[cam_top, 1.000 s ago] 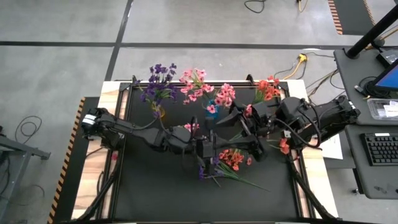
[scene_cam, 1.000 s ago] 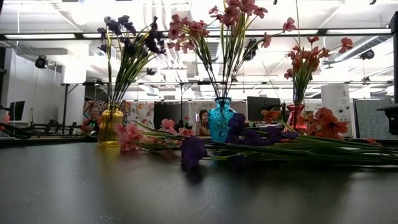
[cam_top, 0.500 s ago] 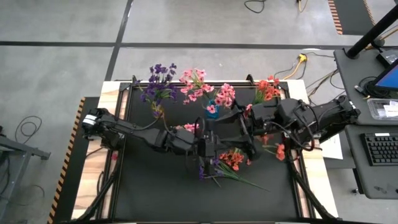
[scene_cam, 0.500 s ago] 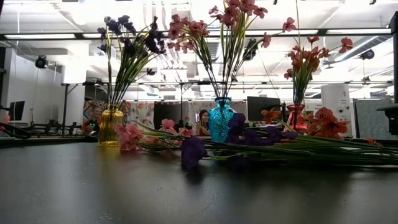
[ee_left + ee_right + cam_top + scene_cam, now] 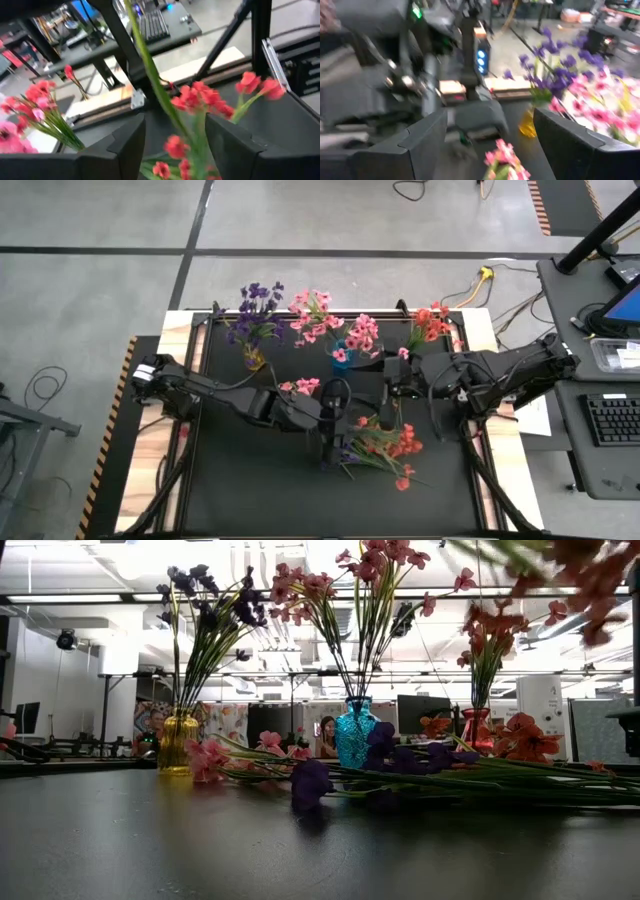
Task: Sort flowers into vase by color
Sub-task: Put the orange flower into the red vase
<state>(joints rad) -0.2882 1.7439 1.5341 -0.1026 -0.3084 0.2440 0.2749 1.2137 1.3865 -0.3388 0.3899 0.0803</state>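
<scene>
Both my grippers over the mat's middle, a coral-red sprig between my left fingers.

My left gripper [image 5: 338, 412] hangs above the loose flowers [image 5: 375, 448] lying on the black mat [image 5: 240, 480], its fingers [image 5: 122, 145] spread apart with a green stem [image 5: 150, 80] and coral-red blossoms [image 5: 200, 97] standing in the gap between them (whether either finger touches the stem I cannot tell). My right gripper [image 5: 388, 405] is just beside it, facing it, fingers [image 5: 420, 145] wide with nothing between them. Along the far edge stand three vases: the yellow vase [image 5: 178, 743] with purple flowers [image 5: 205, 605], the blue vase [image 5: 355, 733] with pink flowers [image 5: 345, 575], and the red vase [image 5: 474, 727] with coral-red flowers [image 5: 495, 625]. From table height, pink, purple and coral sprigs lie across the mat in front of the vases.
</scene>
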